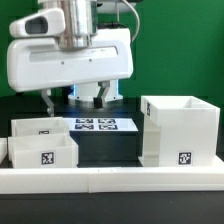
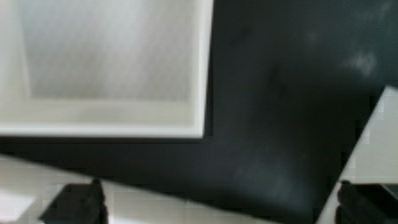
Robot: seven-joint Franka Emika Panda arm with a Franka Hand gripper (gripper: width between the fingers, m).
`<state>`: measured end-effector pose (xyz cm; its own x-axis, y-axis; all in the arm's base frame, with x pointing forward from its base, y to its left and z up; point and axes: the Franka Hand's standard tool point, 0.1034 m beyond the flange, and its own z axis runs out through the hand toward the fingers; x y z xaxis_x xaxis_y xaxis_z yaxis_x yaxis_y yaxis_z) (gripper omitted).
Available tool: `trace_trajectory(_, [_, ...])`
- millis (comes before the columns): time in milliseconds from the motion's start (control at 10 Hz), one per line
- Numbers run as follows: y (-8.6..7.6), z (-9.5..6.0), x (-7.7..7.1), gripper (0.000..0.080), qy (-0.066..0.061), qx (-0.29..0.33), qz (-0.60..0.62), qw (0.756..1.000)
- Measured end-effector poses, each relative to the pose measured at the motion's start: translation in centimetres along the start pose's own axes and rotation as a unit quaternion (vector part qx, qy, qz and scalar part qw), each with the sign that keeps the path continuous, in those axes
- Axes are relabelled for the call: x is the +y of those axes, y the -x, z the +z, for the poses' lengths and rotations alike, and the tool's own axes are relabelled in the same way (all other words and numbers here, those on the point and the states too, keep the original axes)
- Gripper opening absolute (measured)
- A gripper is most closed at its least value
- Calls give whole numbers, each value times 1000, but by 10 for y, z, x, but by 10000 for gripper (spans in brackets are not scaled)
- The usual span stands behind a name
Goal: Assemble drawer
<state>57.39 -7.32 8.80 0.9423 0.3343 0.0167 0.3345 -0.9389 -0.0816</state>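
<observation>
The drawer's tall white shell stands on the black table at the exterior view's right, tag on its front. Two shallow white trays sit at the exterior view's left, one behind the other. My gripper hangs above the table behind the trays, open and empty, with its fingers wide apart. In the wrist view one tray shows as an open white box, well clear of my gripper. The dark fingertips hold nothing between them.
The marker board lies on the table below the gripper, between the trays and the shell. The long low white border rail runs along the front. A blurred white surface lies under the fingers in the wrist view.
</observation>
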Motion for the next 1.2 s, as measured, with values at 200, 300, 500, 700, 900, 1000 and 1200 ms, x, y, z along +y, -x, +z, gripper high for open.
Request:
trace_trajectory(200, [0, 0, 0, 649, 1, 1, 0, 1000])
trace_trajectory(300, [-1, 0, 0, 649, 0, 0, 0, 1000])
trace_trajectory(500, [9, 12, 8, 649, 8, 6, -15, 1000])
trace_trajectory(700, [26, 25, 12, 649, 12, 3, -8, 1000])
trace_trajectory(900, [33, 38, 14, 649, 18, 3, -7, 1000])
trace_trajectory(1000, [35, 43, 15, 649, 19, 1, -7, 1000])
trace_trajectory(1200, [38, 54, 15, 649, 20, -3, -6, 1000])
